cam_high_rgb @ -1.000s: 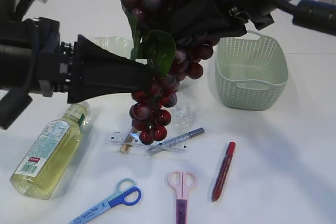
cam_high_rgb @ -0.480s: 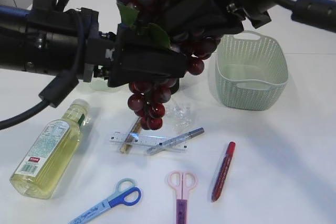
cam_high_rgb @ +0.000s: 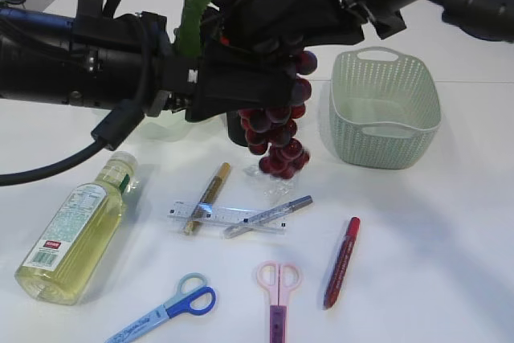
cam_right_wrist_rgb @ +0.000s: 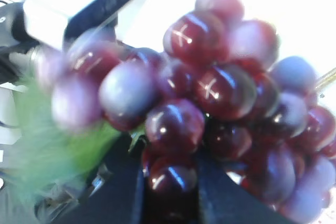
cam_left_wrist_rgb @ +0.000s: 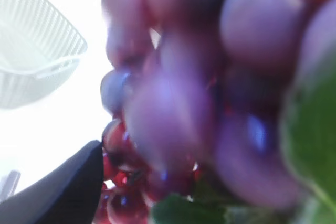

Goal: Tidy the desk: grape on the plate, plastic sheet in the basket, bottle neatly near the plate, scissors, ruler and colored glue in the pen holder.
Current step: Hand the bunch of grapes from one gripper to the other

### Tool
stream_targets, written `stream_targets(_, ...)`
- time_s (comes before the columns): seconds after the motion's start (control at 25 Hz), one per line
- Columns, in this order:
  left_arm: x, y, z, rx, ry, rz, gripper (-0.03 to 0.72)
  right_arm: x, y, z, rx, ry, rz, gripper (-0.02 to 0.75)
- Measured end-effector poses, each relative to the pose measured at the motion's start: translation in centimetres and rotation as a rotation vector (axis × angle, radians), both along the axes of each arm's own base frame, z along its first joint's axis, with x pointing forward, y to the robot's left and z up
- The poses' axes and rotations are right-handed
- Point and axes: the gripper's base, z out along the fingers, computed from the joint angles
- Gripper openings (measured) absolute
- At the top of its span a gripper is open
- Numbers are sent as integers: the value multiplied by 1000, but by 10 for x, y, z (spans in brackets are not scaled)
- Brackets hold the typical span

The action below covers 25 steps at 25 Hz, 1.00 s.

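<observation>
Your right gripper [cam_right_wrist_rgb: 168, 192] is squeezing the grape [cam_high_rgb: 273, 130] bunch and holding it up in the air, above the table [cam_high_rgb: 434, 238] and just left of the basket [cam_high_rgb: 385, 114]. Your left gripper [cam_high_rgb: 241, 90] is pressing in beside the bunch with its jaws standing wide apart. The bottle [cam_high_rgb: 76, 230], ruler [cam_high_rgb: 229, 218] and scissors [cam_high_rgb: 277, 287] are lying on the table below.

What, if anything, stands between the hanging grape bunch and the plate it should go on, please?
The left arm does: it crosses in front of the plate, hiding most of it, while the grape bunch hangs to the plate's right, held by the right claw.
</observation>
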Motion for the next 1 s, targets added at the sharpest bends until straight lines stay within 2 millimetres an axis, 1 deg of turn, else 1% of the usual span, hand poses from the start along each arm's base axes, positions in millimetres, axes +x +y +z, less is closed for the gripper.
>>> stream_targets(0.12,2,0,2,-26,-4,15,568,0,1,1,12,0,4,149)
stream_targets(0.28,6,-2,-3,-43,22,33,482,-1,1,2,28,-1,8,149)
stream_targets(0.44,11,-6,-11,-72,73,44,463,-1,2,2,29,2,18,148)
stream_targets(0.6,12,-8,-15,-77,89,38,473,-2,2,2,29,3,29,147)
stream_targets(0.84,12,-8,-15,-79,87,39,573,-2,2,3,31,-8,36,146)
stream_targets(1.0,12,-8,-15,-76,75,35,590,-2,2,3,31,-12,38,146)
